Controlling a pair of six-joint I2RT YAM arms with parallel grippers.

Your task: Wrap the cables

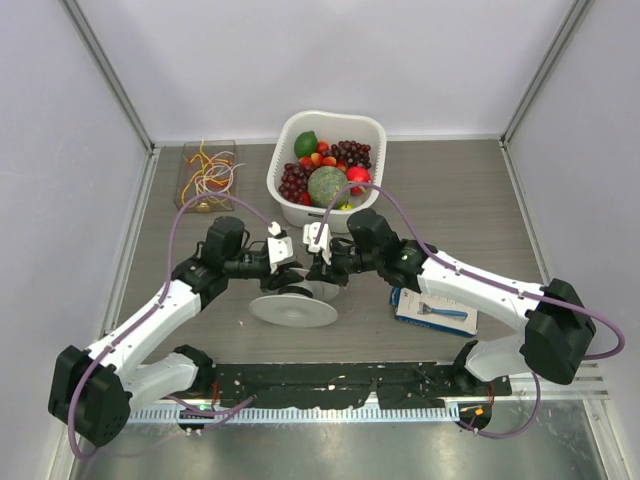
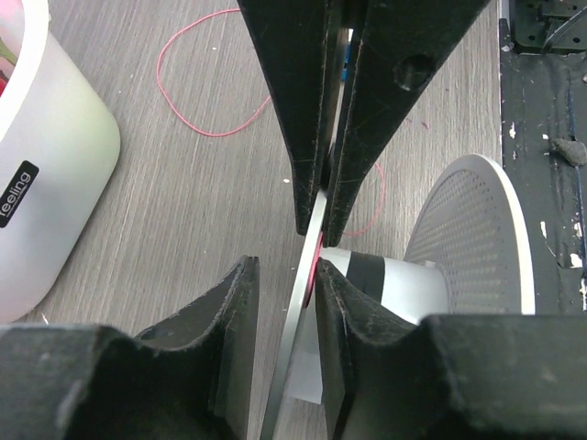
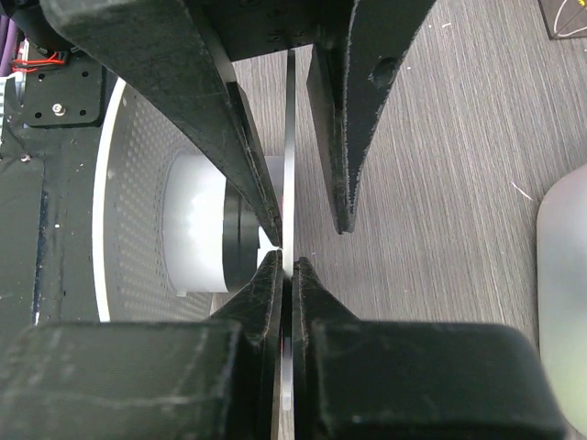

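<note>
Overhead, we record left arm (image 1: 160, 310) and right arm (image 1: 470, 282) bent inward over a silver spool (image 1: 293, 309); thin cables (image 1: 210, 172) lie tangled in a clear box (image 1: 186, 160), far left. Left wrist: basket (image 2: 55, 137) tag (image 2: 16, 192) reads "eeling"; left gripper (image 2: 286, 270) narrowly open astride the flange (image 2: 293, 357), one red cable (image 2: 216, 136) looped on woodgrain table (image 2: 183, 238). Right wrist: right gripper (image 3: 286, 266) clamped on that flange

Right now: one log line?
left hand: open around spool rim | right hand: shut on rim | red cable: loop loose on table
</note>
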